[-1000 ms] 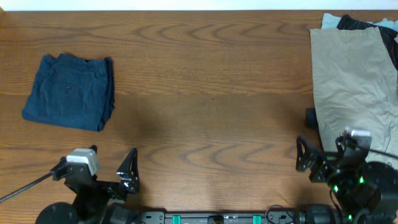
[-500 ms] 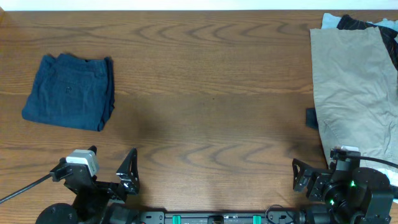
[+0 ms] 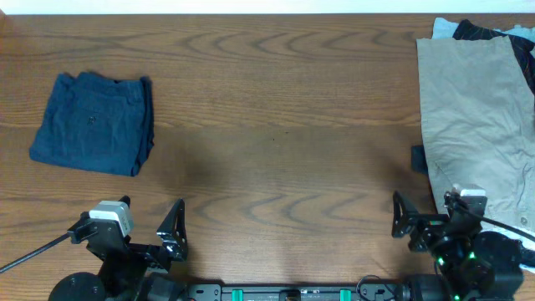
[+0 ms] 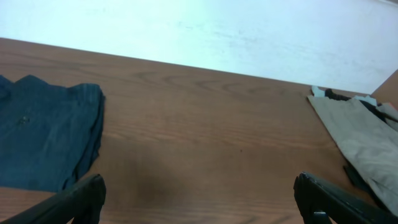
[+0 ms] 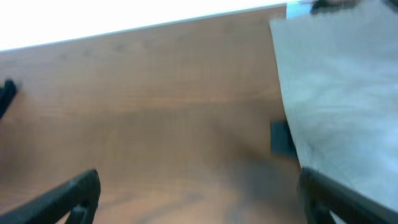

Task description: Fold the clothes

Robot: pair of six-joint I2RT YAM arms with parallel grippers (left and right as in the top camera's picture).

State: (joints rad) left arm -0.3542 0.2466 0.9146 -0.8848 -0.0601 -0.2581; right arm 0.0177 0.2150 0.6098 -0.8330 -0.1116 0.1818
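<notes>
Two hands wide and empty at near edge of surface [image 3: 284, 100]: left hand [image 3: 150, 221], right hand [image 3: 426, 219]. Folded blue shorts [image 3: 94, 124] lie far left. Unfolded beige garment [image 3: 472, 109] at right seems next; right hand must reach, pinch its edge.

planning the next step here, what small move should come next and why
Probably reach the right tool forward to the near left edge of the beige garment: it lies unfolded on the right, that tool is open and closest, and the navy shorts already look folded.
</notes>
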